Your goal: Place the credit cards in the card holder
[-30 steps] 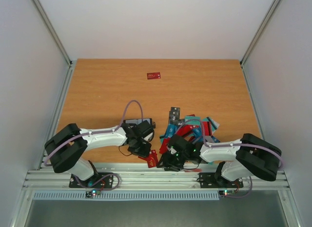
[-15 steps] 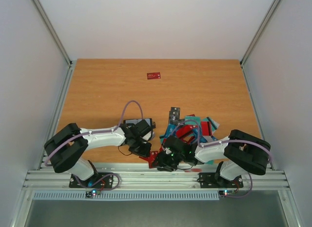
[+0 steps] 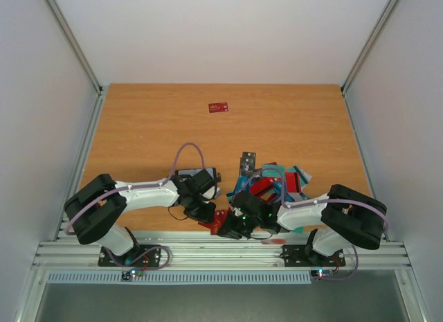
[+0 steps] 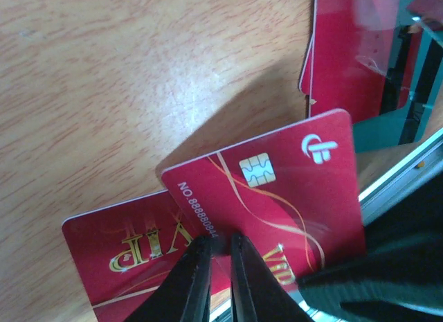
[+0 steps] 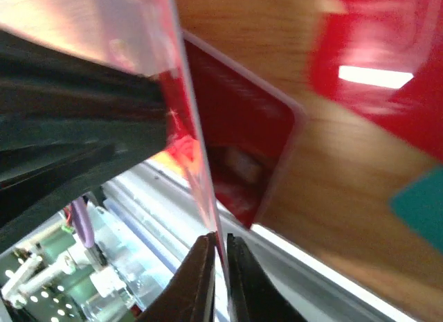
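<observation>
One red credit card (image 4: 277, 190) with a gold chip is tilted up off the wood, and both grippers pinch it. My left gripper (image 4: 220, 240) is shut on its near edge. My right gripper (image 5: 220, 237) is shut on the opposite edge, where the card (image 5: 197, 163) shows edge-on. From above, the two grippers (image 3: 206, 215) (image 3: 227, 228) meet at the table's near edge. A second red card (image 4: 118, 242) lies flat under the held one. The black card holder (image 3: 194, 175) lies just beyond my left wrist, partly hidden by it.
A heap of red and teal cards (image 3: 273, 182) lies beyond my right gripper, with a dark card (image 3: 247, 159) at its far side. A single red card (image 3: 219, 107) lies far back. The metal rail (image 3: 221, 251) runs right in front of the grippers.
My right gripper has slid left to the raised red card and closed on its edge. My left gripper has tightened on the same card and stayed in place.
</observation>
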Available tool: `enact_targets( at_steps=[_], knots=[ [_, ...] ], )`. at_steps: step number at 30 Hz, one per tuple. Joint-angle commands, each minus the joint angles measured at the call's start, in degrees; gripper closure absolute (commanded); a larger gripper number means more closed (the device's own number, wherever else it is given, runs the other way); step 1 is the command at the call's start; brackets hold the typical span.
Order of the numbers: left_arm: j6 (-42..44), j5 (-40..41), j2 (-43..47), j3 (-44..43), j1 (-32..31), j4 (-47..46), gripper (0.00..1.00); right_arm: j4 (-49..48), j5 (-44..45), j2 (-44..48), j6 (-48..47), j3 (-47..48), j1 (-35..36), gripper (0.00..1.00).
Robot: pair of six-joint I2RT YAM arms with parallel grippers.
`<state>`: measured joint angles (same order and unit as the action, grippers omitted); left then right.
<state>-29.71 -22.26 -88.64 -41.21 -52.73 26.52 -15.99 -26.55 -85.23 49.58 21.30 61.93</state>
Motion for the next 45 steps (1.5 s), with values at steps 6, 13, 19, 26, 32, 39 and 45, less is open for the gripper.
enact_targets(
  at_steps=[6,13,19,26,32,39,45],
  knots=[
    [-0.15,5.65,4.28,-0.95,0.73,7.75,0.83,16.3,3.39,7.0,-5.43,6.05,-1.57,0.99],
    [0.51,10.7,13.13,-10.7,5.11,16.98,0.65,29.65,-2.55,11.81,-15.34,12.45,-10.02,0.99],
    [1.7,11.93,18.68,-18.97,9.86,22.47,0.54,39.82,-12.3,12.92,-26.71,23.33,-19.72,0.99],
    [1.61,5.66,23.09,-25.94,15.35,22.13,0.47,49.64,-23.73,10.46,-39.06,38.44,-27.0,0.99],
    [-3.84,-2.21,27.61,-27.01,18.36,14.12,0.41,47.67,-31.88,9.02,-39.28,46.61,-29.98,0.99],
    [-13.47,-8.51,32.17,-23.46,20.8,-1.62,0.41,37.17,-38.53,8.3,-31.38,50.46,-31.23,0.99],
    [-20.39,-13.35,33.2,-21.59,23.36,-12.32,0.48,27.33,-43.89,8.49,-24.28,51.82,-31.55,0.99]
  ],
)
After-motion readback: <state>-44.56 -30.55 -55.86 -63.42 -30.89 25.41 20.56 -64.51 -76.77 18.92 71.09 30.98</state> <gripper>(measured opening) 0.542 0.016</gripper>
